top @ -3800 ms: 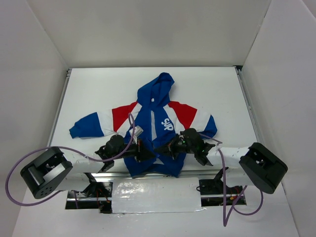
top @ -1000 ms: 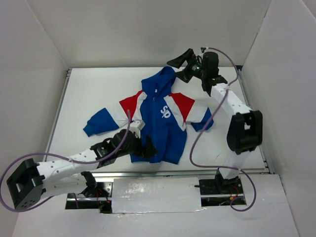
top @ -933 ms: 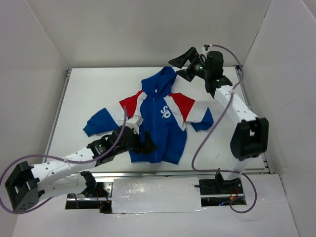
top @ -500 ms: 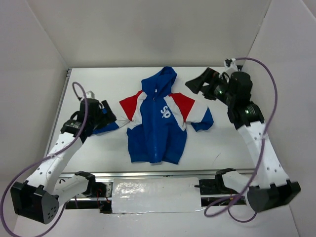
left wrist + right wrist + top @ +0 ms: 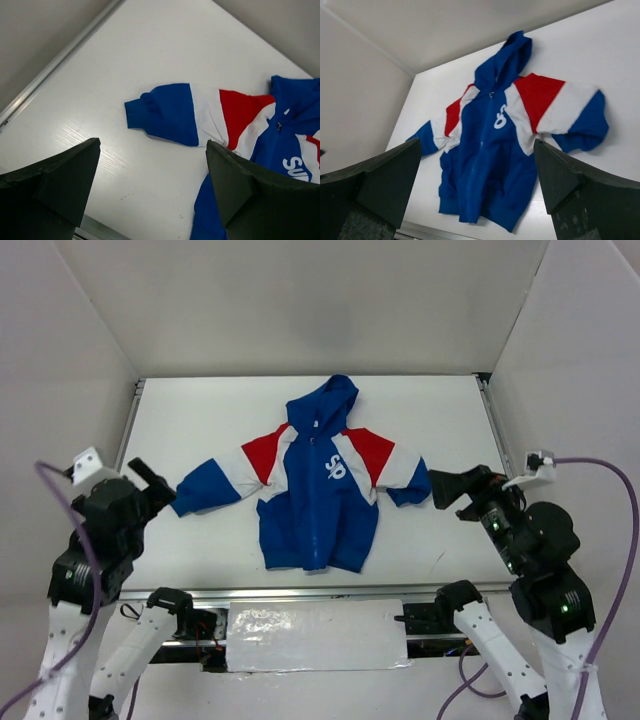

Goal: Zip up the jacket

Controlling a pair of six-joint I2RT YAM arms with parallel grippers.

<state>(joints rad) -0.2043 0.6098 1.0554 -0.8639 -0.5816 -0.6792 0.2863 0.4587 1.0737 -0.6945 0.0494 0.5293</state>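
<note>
Left gripper: jaws spread wide, nothing between them, no contact with any object. Right gripper: jaws likewise spread wide and empty. The jacket lies flat on the white table between the two grippers, front side up, its hood pointing away from them and its hem toward the arm bases. Seen from the left wrist, the blue cuff of the nearer sleeve lies ahead of the left gripper, framed between its two dark fingers but apart from them; the body of the garment extends off to that gripper's right. Seen from the right wrist, the whole jacket lies ahead of the right gripper, clear of its fingers, with the nearer sleeve folded back toward the body. The two front panels meet along the centre line from hem to neck. A small dark tab shows at the neck; whether it is the zipper pull cannot be told. White lettering sits on the chest panel on the right gripper's side.
</note>
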